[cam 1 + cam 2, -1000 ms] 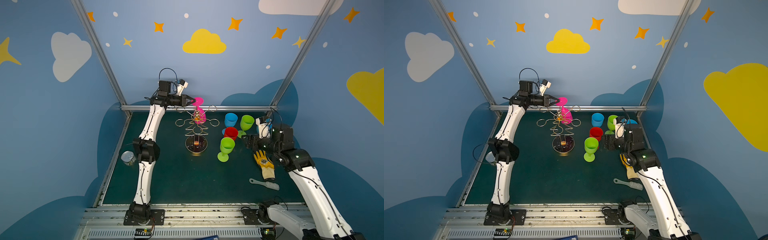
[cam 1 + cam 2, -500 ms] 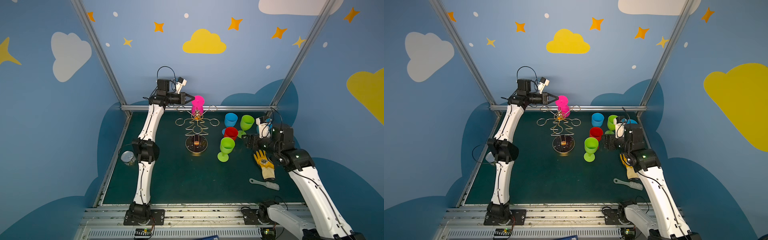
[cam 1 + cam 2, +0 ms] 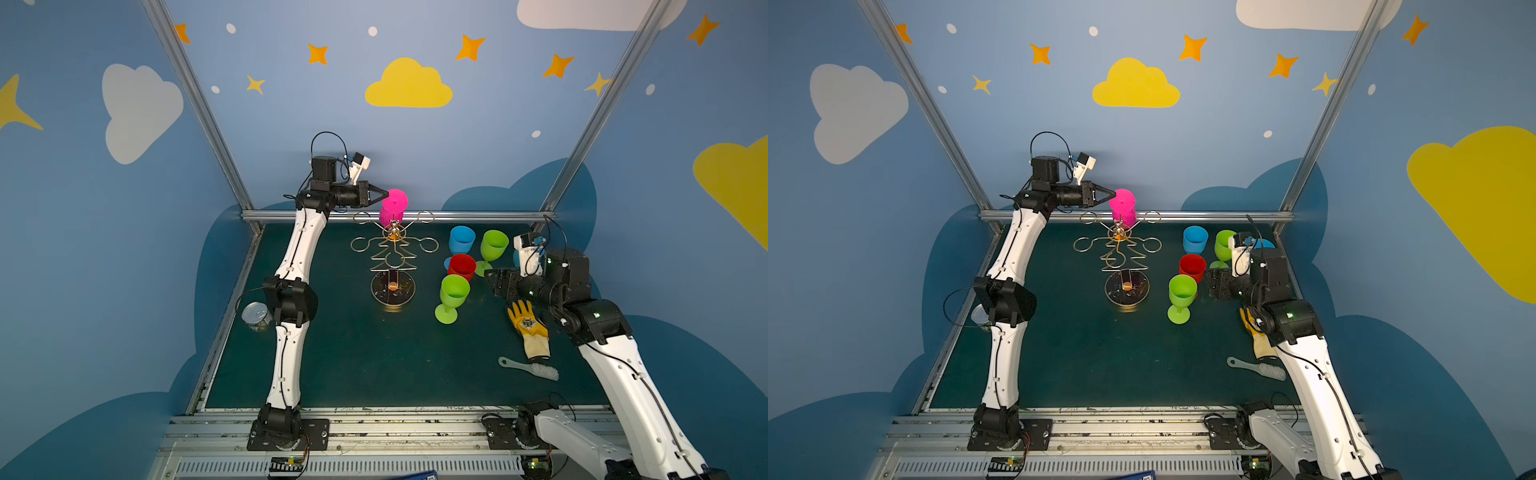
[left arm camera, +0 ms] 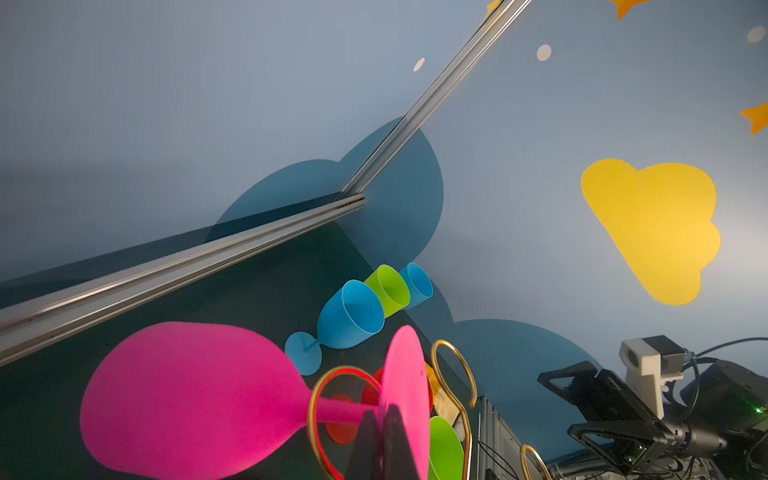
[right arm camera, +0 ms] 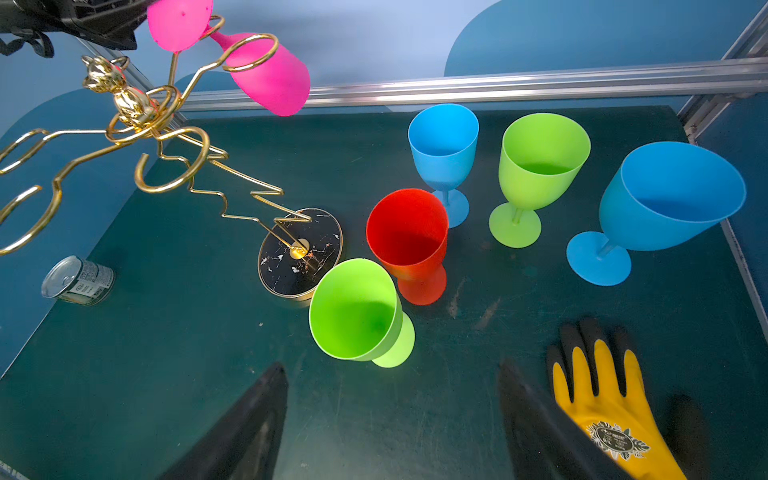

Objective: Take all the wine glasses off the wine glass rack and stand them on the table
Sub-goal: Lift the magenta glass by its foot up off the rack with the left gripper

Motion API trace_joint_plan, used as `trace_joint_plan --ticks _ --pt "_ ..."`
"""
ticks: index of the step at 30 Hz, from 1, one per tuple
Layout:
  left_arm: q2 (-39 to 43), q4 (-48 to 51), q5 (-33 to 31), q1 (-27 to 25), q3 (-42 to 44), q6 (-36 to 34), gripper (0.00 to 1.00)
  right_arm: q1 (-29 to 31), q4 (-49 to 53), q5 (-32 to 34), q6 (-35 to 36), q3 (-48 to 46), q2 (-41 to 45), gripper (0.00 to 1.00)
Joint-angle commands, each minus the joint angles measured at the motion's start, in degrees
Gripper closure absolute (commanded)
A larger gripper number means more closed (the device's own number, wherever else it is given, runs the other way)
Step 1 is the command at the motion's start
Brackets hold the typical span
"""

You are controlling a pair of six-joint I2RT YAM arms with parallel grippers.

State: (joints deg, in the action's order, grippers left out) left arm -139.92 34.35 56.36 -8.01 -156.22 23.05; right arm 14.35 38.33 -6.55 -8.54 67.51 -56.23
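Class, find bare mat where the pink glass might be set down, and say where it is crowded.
Bare: the wide front of the mat, between the rack, the left arm and the brush; also the strip between left arm and rack. Crowded: right of the rack, five cups and the glove.

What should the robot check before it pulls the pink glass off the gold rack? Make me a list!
1. Left gripper shut on the pink glass's foot: ok.
2. Glass free of the rack: not ok, its stem sits inside a gold ring.
3. Which way that ring opens: cannot tell.
4. Right gripper open and away from the rack: ok.
5. Red glass upright on the table, apart from the rack's base: ok.
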Motion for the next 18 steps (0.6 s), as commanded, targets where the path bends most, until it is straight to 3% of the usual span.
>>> trace_joint_plan --ticks 1,18 --pt "0.26 -1.74 1.02 1.04 0.39 2.42 0.97 -0.27 -1.15 -0.05 0.15 -0.09 0.86 0.22" --pt "2.43 -7.01 5.47 1.27 2.30 8.90 0.97 -0.33 -1.39 -0.31 -0.25 -0.25 2.23 0.22"
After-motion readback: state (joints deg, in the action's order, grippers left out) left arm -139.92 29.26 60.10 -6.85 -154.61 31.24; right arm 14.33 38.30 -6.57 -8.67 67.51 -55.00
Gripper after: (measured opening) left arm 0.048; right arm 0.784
